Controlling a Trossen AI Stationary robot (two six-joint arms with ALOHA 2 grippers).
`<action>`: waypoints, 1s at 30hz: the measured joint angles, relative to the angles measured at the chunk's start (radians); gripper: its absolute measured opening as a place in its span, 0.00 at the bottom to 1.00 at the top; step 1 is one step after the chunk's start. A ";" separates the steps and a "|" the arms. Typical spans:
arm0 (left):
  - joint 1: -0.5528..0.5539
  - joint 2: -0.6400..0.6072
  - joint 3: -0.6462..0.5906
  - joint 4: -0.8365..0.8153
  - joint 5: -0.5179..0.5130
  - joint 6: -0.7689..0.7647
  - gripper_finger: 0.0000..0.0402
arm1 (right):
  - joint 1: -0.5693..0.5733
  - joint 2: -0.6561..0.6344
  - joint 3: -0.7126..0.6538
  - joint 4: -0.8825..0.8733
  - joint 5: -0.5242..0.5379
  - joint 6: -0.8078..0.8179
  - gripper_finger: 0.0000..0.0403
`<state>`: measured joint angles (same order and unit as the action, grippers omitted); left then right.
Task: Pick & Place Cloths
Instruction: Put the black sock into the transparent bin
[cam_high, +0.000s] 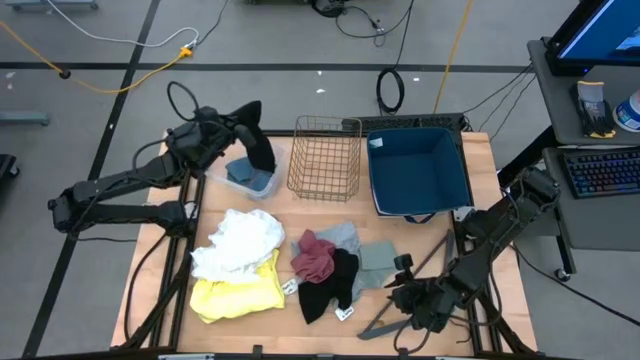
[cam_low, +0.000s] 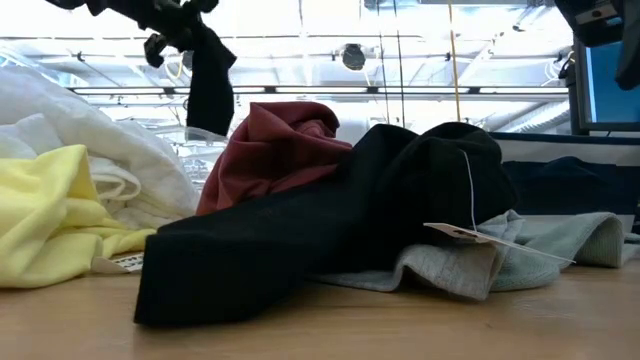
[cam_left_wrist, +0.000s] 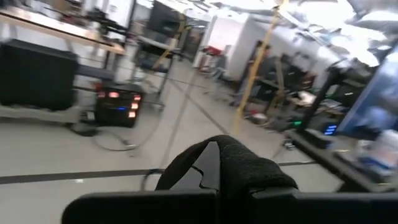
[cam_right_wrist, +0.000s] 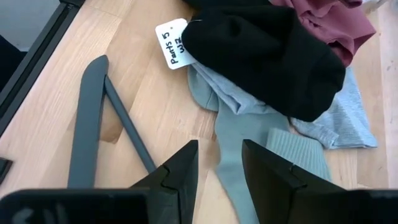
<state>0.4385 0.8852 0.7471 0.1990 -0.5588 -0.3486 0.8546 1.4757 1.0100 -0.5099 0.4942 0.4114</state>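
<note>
Matte dark arms (cam_high: 120, 195), seemingly cabled

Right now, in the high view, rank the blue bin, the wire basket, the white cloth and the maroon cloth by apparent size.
1. blue bin
2. wire basket and white cloth: these look close in area, so I won't rank them against each other
3. maroon cloth, partly covered by the black cloth, so its full size is unsure

the left arm reached across the table's far left side, its gripper (cam_high: 250, 128) raised and clamped shut on something dark. the right arm sat folded low at the near right corner, its gripper (cam_right_wrist: 219, 163) parted, pointing down at the tabletop.
</note>
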 joint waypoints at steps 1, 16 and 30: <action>0.000 0.000 0.000 -0.006 -0.018 0.013 0.00 | 0.002 0.000 0.000 0.000 0.000 0.000 0.29; 0.000 0.000 0.000 -0.183 -0.220 0.110 0.00 | 0.003 0.000 0.000 0.000 0.003 -0.002 0.29; 0.000 0.001 0.000 -0.522 -0.254 -0.031 0.00 | 0.003 0.000 0.000 0.004 0.003 -0.003 0.29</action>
<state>0.4381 0.8862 0.7475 -0.3235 -0.8131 -0.3796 0.8574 1.4757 1.0100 -0.5056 0.4976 0.4080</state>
